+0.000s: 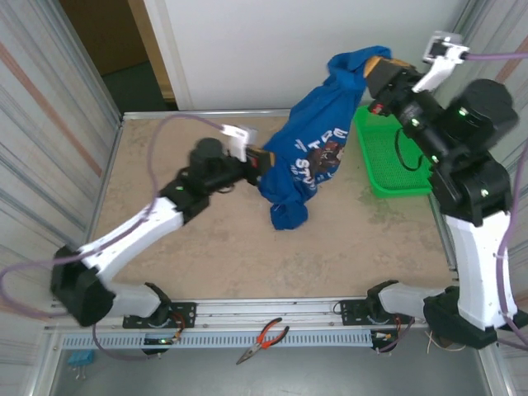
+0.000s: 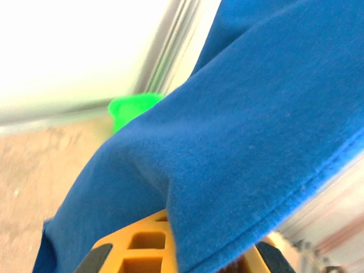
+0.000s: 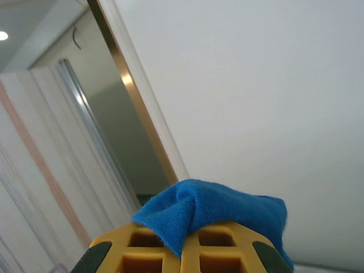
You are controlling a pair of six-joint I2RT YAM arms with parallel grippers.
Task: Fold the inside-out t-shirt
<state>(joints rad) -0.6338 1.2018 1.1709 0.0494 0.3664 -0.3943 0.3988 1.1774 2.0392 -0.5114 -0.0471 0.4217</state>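
The inside-out t-shirt [image 1: 309,157] is royal blue with a printed graphic. It hangs in a long bunch from high at the back right down to the table [image 1: 190,256]. My right gripper [image 1: 375,70] holds its top end aloft. In the right wrist view the yellow fingers [image 3: 142,253] are shut with a fold of blue cloth [image 3: 216,210] pinched between them. My left gripper [image 1: 264,161] is at the shirt's left edge, halfway down. In the left wrist view blue cloth [image 2: 239,131] drapes over the yellow fingers [image 2: 136,244] and runs down between them, where the left gripper [image 2: 187,259] is shut on it.
A green mesh basket [image 1: 388,161] stands at the table's right side behind the hanging shirt; it is also the green shape [image 2: 133,108] in the left wrist view. Red-handled pliers [image 1: 264,338] lie on the front rail. Metal frame edges border the table.
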